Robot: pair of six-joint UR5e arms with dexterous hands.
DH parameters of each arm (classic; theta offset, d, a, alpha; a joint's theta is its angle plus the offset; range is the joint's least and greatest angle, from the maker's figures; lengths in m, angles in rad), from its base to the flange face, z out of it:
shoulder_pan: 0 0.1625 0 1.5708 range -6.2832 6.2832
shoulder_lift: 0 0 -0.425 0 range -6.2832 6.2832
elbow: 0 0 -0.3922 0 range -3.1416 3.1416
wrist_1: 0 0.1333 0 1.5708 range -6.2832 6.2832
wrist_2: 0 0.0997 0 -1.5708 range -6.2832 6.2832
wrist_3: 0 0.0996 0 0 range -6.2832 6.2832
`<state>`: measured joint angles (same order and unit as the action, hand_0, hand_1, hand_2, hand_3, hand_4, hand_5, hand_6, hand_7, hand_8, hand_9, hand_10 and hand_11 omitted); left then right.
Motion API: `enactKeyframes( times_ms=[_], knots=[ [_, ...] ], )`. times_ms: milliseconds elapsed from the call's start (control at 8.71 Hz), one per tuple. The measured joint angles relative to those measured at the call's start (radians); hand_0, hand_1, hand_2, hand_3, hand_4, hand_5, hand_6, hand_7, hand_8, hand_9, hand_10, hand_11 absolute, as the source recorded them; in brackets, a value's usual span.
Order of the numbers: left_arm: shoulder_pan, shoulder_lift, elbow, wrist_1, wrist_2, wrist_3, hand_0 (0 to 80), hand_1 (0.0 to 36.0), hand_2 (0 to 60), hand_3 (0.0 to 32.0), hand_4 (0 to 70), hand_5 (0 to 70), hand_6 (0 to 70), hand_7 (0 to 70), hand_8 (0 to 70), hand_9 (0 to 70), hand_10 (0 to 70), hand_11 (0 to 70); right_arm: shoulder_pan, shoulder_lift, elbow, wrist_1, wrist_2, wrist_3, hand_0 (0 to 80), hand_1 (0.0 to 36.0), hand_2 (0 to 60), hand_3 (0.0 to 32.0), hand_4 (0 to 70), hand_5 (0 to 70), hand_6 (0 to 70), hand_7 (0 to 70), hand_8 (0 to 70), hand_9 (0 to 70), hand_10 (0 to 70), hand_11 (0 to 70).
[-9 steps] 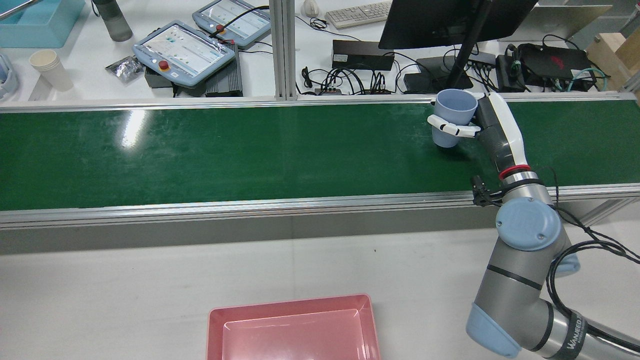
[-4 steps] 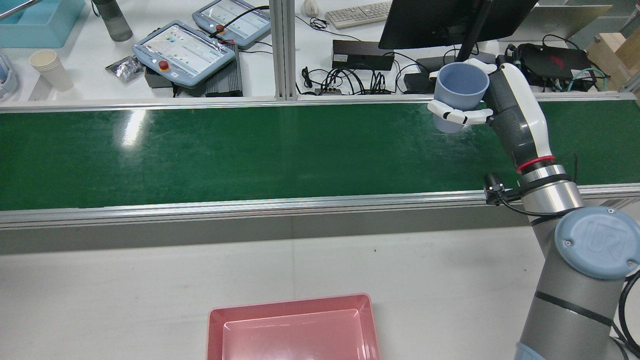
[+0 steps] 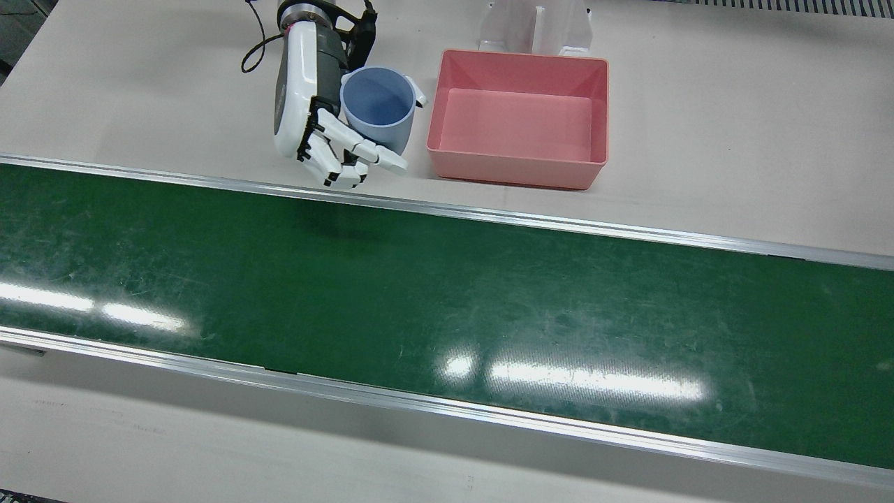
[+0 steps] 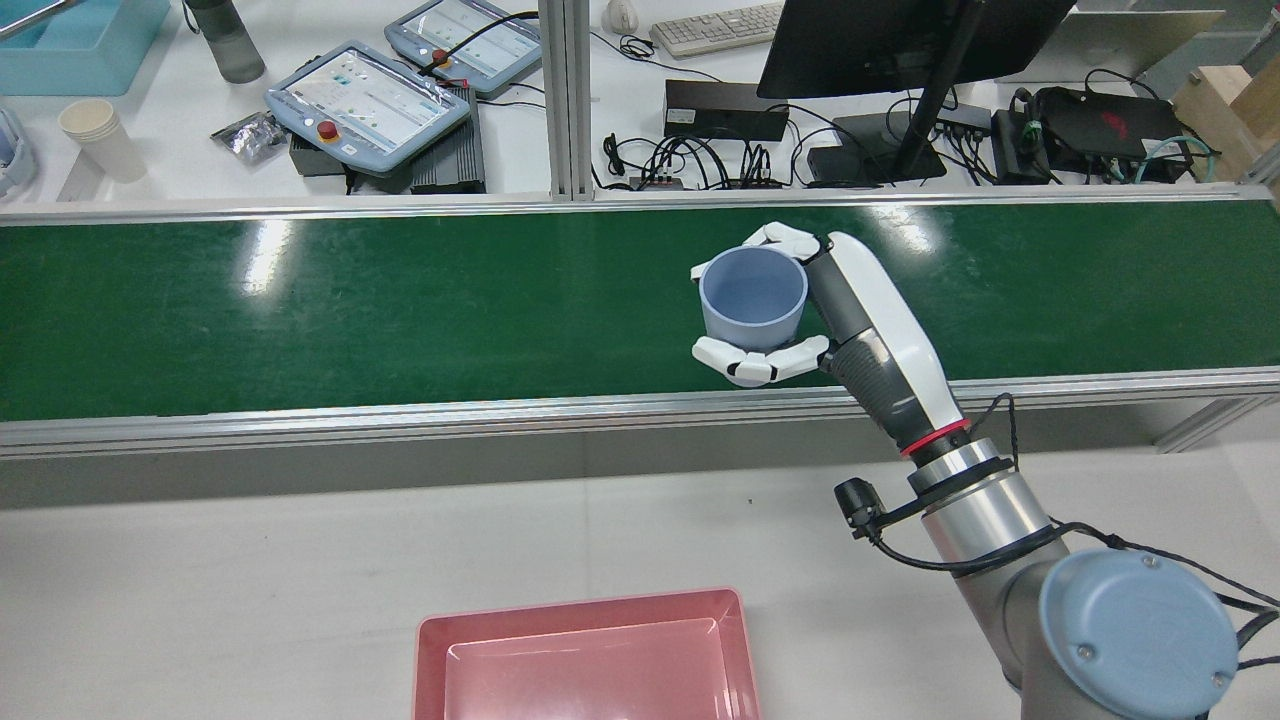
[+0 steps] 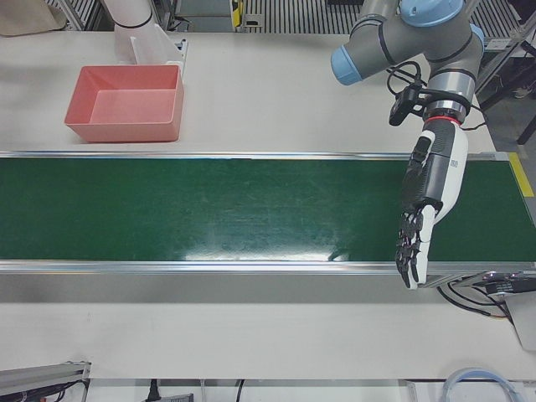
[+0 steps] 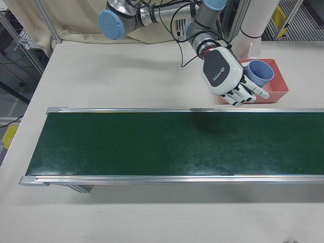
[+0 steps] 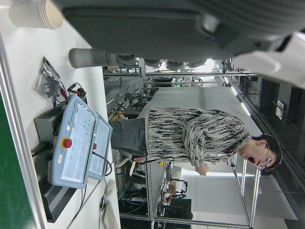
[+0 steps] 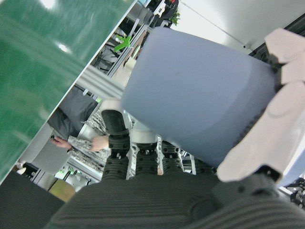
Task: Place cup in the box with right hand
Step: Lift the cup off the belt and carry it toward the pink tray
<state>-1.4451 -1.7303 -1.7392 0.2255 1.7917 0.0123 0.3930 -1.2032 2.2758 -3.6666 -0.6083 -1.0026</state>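
Front view: the right hand [image 3: 318, 122] is clamped on the blue cup [image 3: 378, 106], fingers [image 3: 353, 150] wrapped round its wall, mouth upward, interior showing no contents. Cup and hand are held off the surface, above the pale counter [image 3: 733, 140] between the green conveyor belt [image 3: 447, 307] and the arm pedestals. The pink box [image 3: 520, 115] stands just beside the cup, apart from it, holding nothing; bare counter lies between its near wall and the belt's metal rail [image 3: 559, 222]. The belt surface is unobstructed along its length. Left-front view: the left hand [image 5: 423, 218] hangs over the belt's far end, fingers apart and extended, holding nothing, well apart from the box.
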Motion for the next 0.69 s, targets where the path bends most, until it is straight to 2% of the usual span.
enactKeyframes(
  times_ms=[115, 230, 574, 689],
  knots=[
    [0.000, 0.000, 0.000, 0.000, 0.000, 0.000, 0.0, 0.0, 0.0, 0.0, 0.0, 0.0, 0.0, 0.0, 0.0, 0.0, 0.0, 0.0, -0.044, 0.003, 0.002, 0.042, -0.013, -0.032, 26.3, 10.0, 60.0, 0.0, 67.3, 9.5, 36.8, 70.0, 59.2, 70.0, 53.5, 70.0],
    [0.000, 0.000, 0.000, 0.000, 0.000, 0.000, 0.0, 0.0, 0.0, 0.0, 0.0, 0.0, 0.0, 0.0, 0.0, 0.0, 0.0, 0.0, -0.074, 0.008, 0.002, 0.071, -0.057, -0.051, 20.1, 7.8, 60.0, 0.0, 70.0, 9.6, 38.5, 70.0, 62.1, 70.0, 57.4, 70.0],
    [-0.001, 0.000, 0.001, 0.000, 0.000, 0.000, 0.0, 0.0, 0.0, 0.0, 0.0, 0.0, 0.0, 0.0, 0.0, 0.0, 0.0, 0.0, -0.130, 0.009, 0.010, 0.093, -0.245, -0.066, 10.4, 4.6, 59.8, 0.0, 70.0, 9.0, 39.8, 70.0, 65.2, 70.0, 58.9, 70.0],
    [-0.001, 0.000, 0.001, -0.001, 0.000, 0.000, 0.0, 0.0, 0.0, 0.0, 0.0, 0.0, 0.0, 0.0, 0.0, 0.0, 0.0, 0.0, -0.169, 0.001, 0.020, 0.093, -0.280, -0.070, 7.4, 3.8, 59.0, 0.0, 70.0, 8.8, 39.6, 70.0, 65.5, 70.0, 58.7, 70.0]
  ],
)
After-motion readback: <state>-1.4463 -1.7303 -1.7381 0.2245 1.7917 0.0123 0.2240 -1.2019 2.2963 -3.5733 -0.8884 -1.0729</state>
